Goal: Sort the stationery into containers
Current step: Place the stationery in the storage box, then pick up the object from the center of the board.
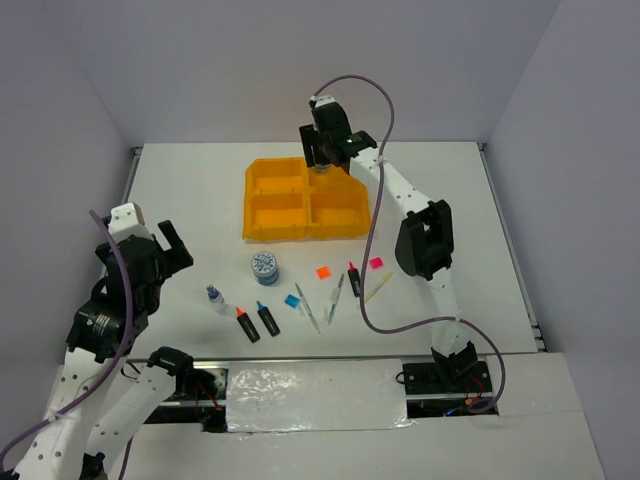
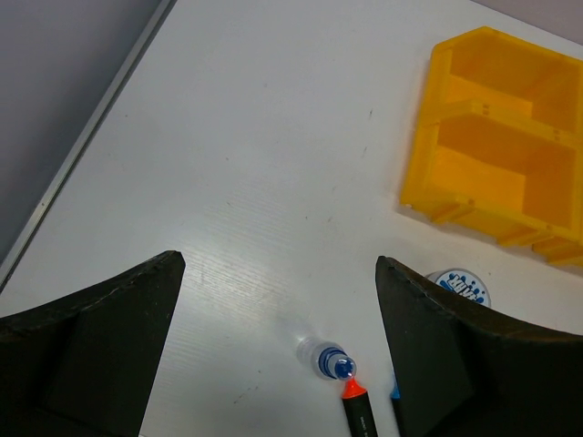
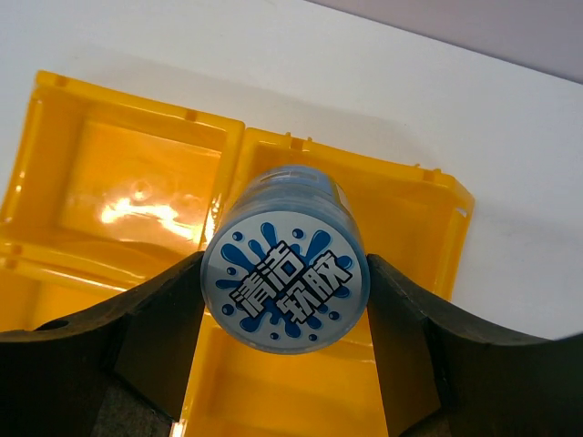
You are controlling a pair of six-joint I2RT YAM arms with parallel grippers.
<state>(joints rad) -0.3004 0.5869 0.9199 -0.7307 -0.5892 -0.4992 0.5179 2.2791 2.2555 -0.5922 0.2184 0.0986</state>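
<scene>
Orange-yellow plastic lay under your right gripper (image 1: 322, 167). It hung over the far part of the tray (image 1: 290, 235), close to the middle divider, and its jaws were closed on a round blue-white tub (image 3: 284, 282). Whether the tub touched the tray, you could not tell.

Your left gripper (image 1: 172, 248) stood wide apart with nothing between its fingers. It was above the near left of the table (image 1: 190, 180), well apart from the tray.

On the near side of the tray lay the other pieces:
- a second tub (image 1: 265, 267)
- a small white bottle (image 1: 217, 298)
- an orange-capped highlighter (image 1: 246, 324) just beside a blue-capped highlighter (image 1: 267, 318)
- a blue square (image 1: 292, 300)
- two thin pens (image 1: 335, 298)
- an orange square (image 1: 322, 271) and a pink square (image 1: 376, 263)

None of them stood between the right gripper and the tray.

White table surface reached from the tray's left wall to the metal rail (image 2: 71, 137) at the left edge.

On the lid of the held tub you could read 清洁软胶 in white, among blue splashes.
</scene>
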